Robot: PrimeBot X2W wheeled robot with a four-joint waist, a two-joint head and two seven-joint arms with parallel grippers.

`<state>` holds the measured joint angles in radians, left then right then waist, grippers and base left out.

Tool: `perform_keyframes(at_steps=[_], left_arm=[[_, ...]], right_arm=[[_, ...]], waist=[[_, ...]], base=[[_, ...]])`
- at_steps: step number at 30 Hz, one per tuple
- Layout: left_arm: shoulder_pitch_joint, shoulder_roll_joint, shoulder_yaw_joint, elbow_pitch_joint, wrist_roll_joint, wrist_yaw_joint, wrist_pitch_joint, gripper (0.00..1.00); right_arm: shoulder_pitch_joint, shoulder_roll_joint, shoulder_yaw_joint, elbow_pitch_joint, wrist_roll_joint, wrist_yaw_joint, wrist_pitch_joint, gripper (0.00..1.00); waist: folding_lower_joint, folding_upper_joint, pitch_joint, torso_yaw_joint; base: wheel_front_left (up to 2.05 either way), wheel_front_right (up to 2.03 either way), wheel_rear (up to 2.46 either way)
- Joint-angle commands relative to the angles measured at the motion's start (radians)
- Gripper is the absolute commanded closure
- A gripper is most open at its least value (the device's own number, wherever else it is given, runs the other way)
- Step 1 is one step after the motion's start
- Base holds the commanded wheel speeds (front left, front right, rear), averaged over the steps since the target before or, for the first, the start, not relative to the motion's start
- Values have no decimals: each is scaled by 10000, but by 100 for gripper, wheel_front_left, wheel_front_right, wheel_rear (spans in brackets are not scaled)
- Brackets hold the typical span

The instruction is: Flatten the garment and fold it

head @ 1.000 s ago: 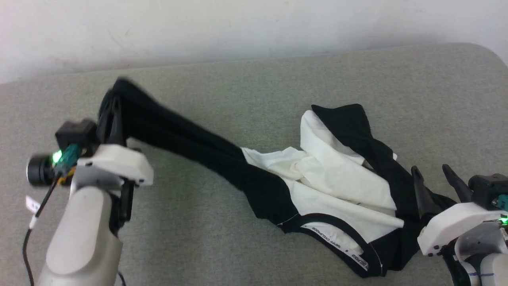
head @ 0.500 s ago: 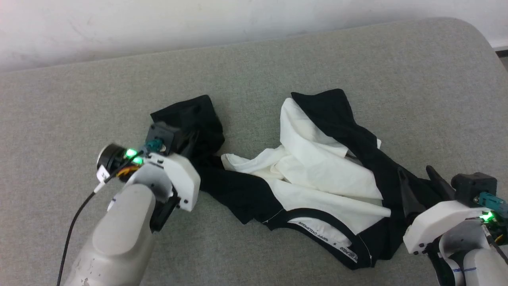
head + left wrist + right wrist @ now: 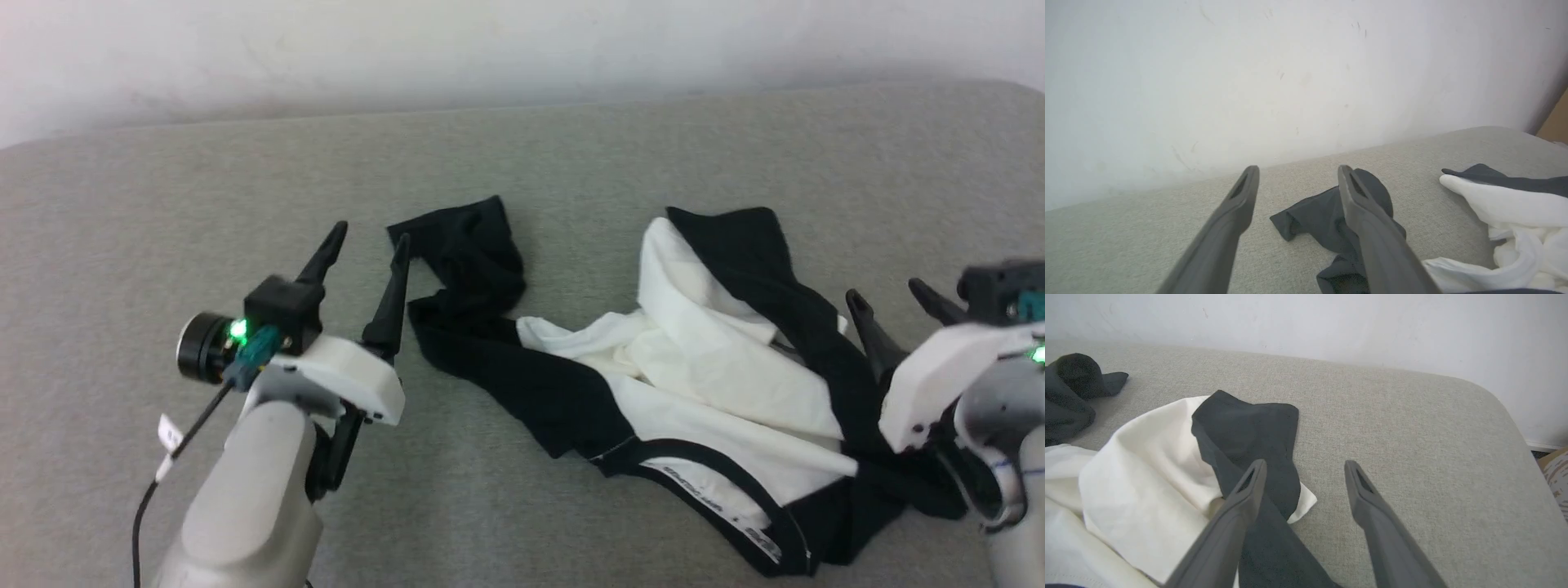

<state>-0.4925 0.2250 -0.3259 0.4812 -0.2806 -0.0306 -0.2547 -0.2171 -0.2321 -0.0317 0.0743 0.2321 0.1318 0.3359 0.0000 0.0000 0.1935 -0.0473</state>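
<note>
Flattening looks to be the step in hand: the garment (image 3: 702, 376) lies crumpled on the worktop (image 3: 571, 155). The left gripper (image 3: 370, 232) has its jaws open and empty beside one bunched black sleeve (image 3: 465, 261). The right gripper (image 3: 884, 289) is likewise open over the other sleeve (image 3: 735, 245). Next, a cuff needs pinching and drawing outward.

The long black sleeve (image 3: 473, 253) of the soft white-and-black garment (image 3: 718, 359), earlier stretched taut, has been released and lies crumpled; the left gripper (image 3: 370, 232) has been opened beside it.

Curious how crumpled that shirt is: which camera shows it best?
The head view: the garment lies bunched there, sleeves to collar. The left wrist view catches one black sleeve end; the right wrist view, the other sleeve.
</note>
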Motion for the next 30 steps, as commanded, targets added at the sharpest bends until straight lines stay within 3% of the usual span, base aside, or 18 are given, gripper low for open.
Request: perform_keyframes(at_steps=[1,6,10,19,26,27,28,30], left_arm=[[434,39,122,-472,56,177,-53,0],[2081,-90,662,-3051,424,826,-66,0],[3286,-468,877,-4093,486,1056,-68,0],[3784,-906,831,-4096,656,685,-69,0],[3650,-1109,983,-3985,781,528,-69,0],[3638,-1130,1015,-3966,798,515,-69,0],[3629,-1151,1044,-3950,818,509,-70,0],[3622,-1174,1083,-3897,860,464,-70,0]], right_arm=[[-365,-234,120,136,138,-11,332,0],[-1557,-1092,682,1373,642,-11,1748,0],[-2468,-1544,928,2674,761,-11,2219,0],[-4005,-1908,1044,5618,206,-11,1909,0],[-4416,-1914,1173,7477,-340,-11,1475,0],[-4421,-1855,1220,7661,-332,-11,1417,89],[-4425,-1789,1270,7813,-304,-11,1343,100],[-4450,-1714,1388,8007,-245,-11,1098,100]], waist=[[0,0,-326,676],[0,0,-169,1377],[0,0,102,1940],[0,0,656,2872],[0,0,887,3078],[0,0,889,3058],[0,0,878,3010],[0,0,822,2886]], base=[[0,0,0],[0,0,0],[0,0,0],[0,0,0],[0,0,0],[0,0,0],[0,0,0],[0,0,0]])
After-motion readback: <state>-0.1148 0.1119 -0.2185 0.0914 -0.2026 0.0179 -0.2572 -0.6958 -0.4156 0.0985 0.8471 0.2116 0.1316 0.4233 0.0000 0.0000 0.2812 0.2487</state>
